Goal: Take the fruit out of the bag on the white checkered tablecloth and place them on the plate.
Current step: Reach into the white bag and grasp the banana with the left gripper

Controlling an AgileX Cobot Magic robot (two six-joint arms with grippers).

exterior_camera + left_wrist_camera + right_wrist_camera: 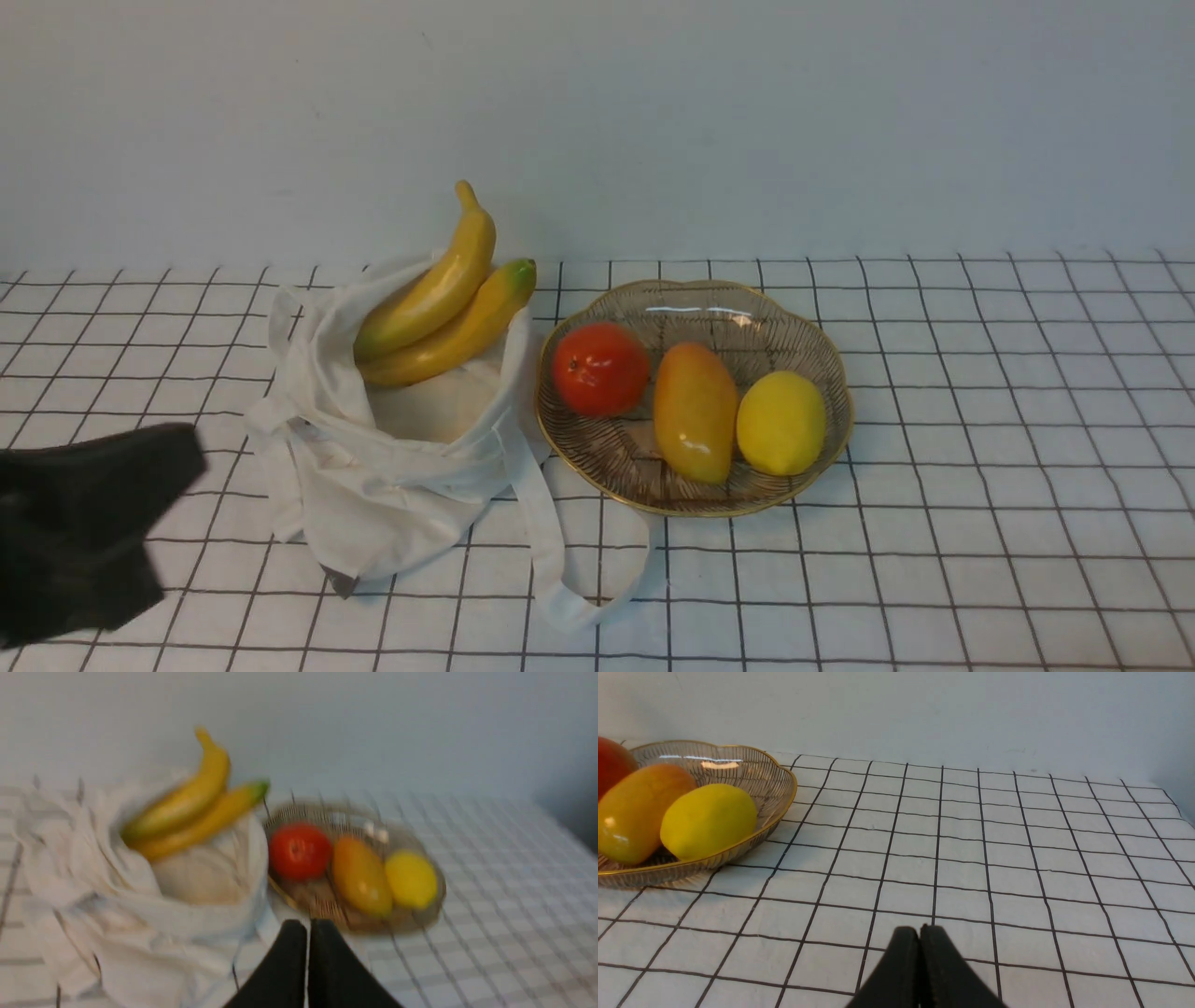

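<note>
In the front view, two bananas point(439, 280) lie in the mouth of one bag point(401, 476), tips slanting toward the far right; the left arm point(84, 532) is nearer, and they lie ahead of it, to its right. One plate point(693, 504) holds three other fruits.

The left wrist view shows its end effector point(308, 933) clenched, empty.

The right wrist view shows its end effector point(923, 935) closed, empty.

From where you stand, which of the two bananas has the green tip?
The lower banana, nearer the plate; the other's raised tip is yellow.
</note>
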